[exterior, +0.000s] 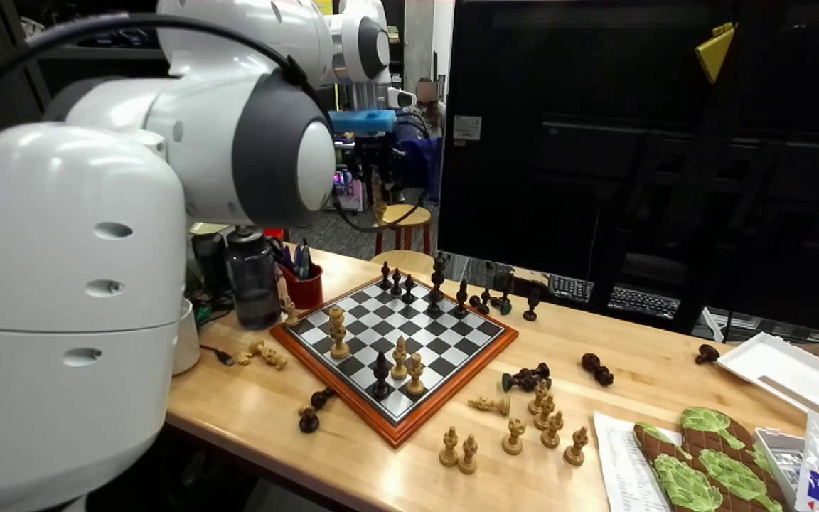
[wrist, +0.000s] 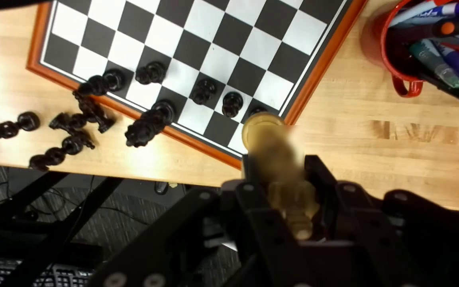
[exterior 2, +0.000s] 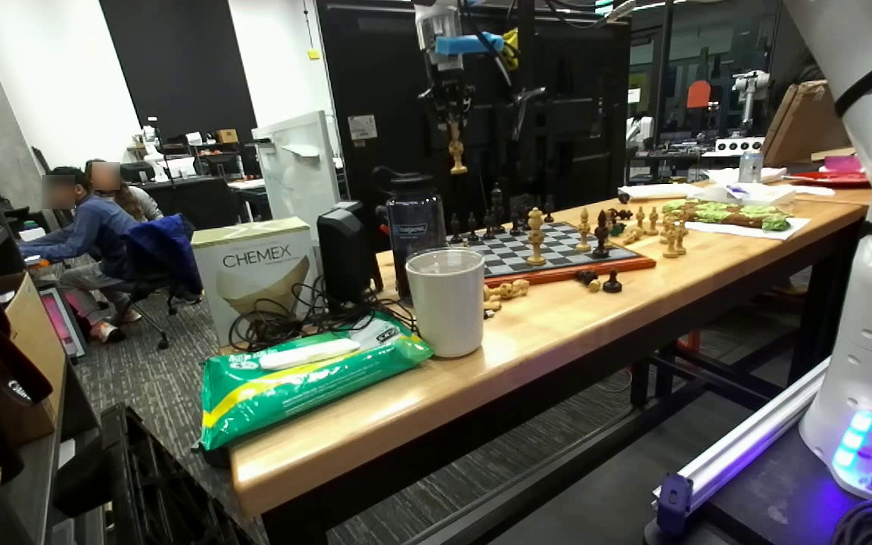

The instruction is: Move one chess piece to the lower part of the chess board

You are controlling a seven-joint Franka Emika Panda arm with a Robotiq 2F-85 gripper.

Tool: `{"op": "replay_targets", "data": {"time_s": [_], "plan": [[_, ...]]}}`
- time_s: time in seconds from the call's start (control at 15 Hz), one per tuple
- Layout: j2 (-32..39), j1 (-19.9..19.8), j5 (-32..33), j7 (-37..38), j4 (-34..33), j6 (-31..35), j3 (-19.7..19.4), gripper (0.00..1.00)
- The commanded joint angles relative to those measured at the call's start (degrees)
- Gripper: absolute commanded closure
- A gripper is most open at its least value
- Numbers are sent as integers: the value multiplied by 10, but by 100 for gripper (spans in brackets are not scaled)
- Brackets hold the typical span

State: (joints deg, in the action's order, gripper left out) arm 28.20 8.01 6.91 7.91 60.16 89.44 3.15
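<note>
Above the table (exterior: 640, 380), the bent arm (exterior: 75, 242) points its claw (exterior 2: 454, 127) down, clamped on a tan chess piece (exterior 2: 458, 157).

A gripper (wrist: 281, 169) clasps a light piece (wrist: 275, 155), blurred at its middle, the two together hiding one corner of the board (wrist: 217, 52). Dark pieces (wrist: 203, 92) stand on the board near its lower edge in the wrist view, while more dark pieces (wrist: 12, 126) crowd the table (wrist: 345, 159) just beyond, at left. A red mug (wrist: 375, 42) of pens (wrist: 438, 65) sits at upper right, apart from the board, and a keyboard (wrist: 14, 275) shows past the table's edge at lower left.
</note>
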Motion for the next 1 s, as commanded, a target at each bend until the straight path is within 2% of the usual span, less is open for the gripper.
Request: {"op": "replay_targets", "data": {"time_s": [0.0, 0.47, 0.93], "plan": [[-103, -7, -14, 59, 131, 18, -4, 92], [-224, -12, -20, 143, 326, 103, 0, 92], [-317, -16, -21, 138, 536, 256, 8, 92]]}}
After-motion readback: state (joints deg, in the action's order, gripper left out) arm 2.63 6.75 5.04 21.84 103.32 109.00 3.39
